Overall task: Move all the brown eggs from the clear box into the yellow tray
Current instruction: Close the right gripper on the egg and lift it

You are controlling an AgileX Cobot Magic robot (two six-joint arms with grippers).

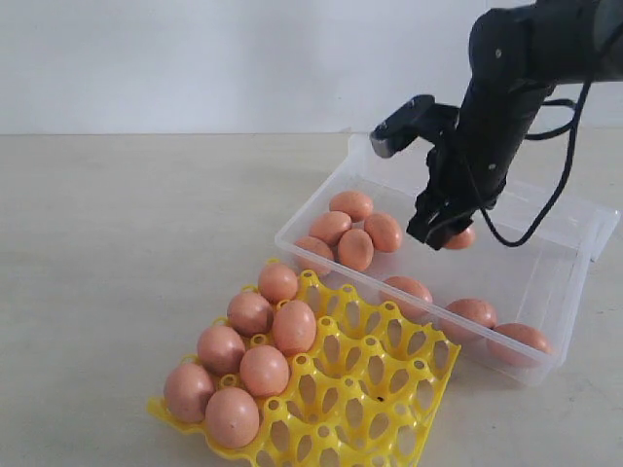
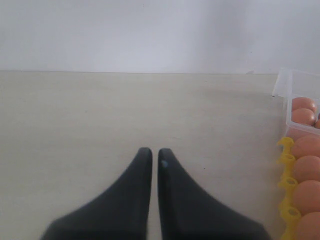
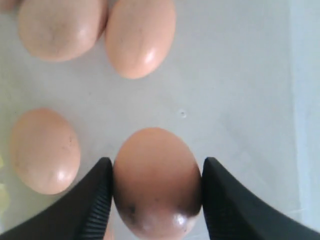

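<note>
The clear box (image 1: 569, 282) sits at the right and holds several brown eggs (image 1: 355, 248). My right gripper (image 1: 450, 236) hangs inside the box, shut on one brown egg (image 3: 157, 182), whose sides both fingers (image 3: 95, 200) press. Other eggs (image 3: 45, 150) lie on the box floor nearby. The yellow tray (image 1: 375, 389) lies in front of the box, with several brown eggs (image 1: 263, 370) in its left cups. My left gripper (image 2: 155, 152) hovers over bare table, shut and empty. The tray edge (image 2: 288, 185) and box corner (image 2: 285, 82) show beside it.
The box's hinged lid (image 1: 604, 229) folds out at the right. A black cable (image 1: 545, 209) loops from my right arm over the box. The tray's right cups (image 1: 389, 365) stand open. Beige tabletop (image 1: 127, 243) stretches to the left.
</note>
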